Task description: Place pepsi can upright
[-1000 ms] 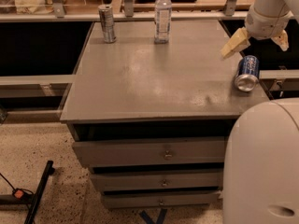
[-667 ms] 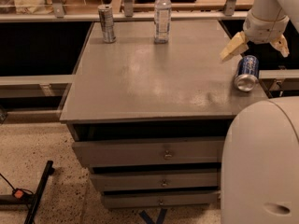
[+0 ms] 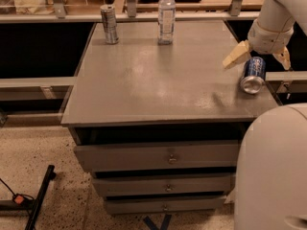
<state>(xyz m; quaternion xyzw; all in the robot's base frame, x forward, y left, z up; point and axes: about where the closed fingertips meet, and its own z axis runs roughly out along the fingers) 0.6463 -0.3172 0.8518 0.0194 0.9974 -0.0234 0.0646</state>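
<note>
The pepsi can (image 3: 253,74), blue with white markings and a silver end facing me, lies on its side near the right edge of the grey table top (image 3: 158,75). My gripper (image 3: 259,56) hangs just above the can's far end, its two cream fingers (image 3: 236,55) spread wide to either side. The can rests on the table; the fingers stand clear of it. The white arm comes in from the top right.
A slim silver-grey can (image 3: 110,24) and a clear water bottle (image 3: 166,15) stand upright at the table's far edge. Drawers (image 3: 163,158) sit below the top. My white base (image 3: 273,171) fills the lower right. A railing runs behind the table.
The gripper has shifted very slightly over the can. The can lies where it was.
</note>
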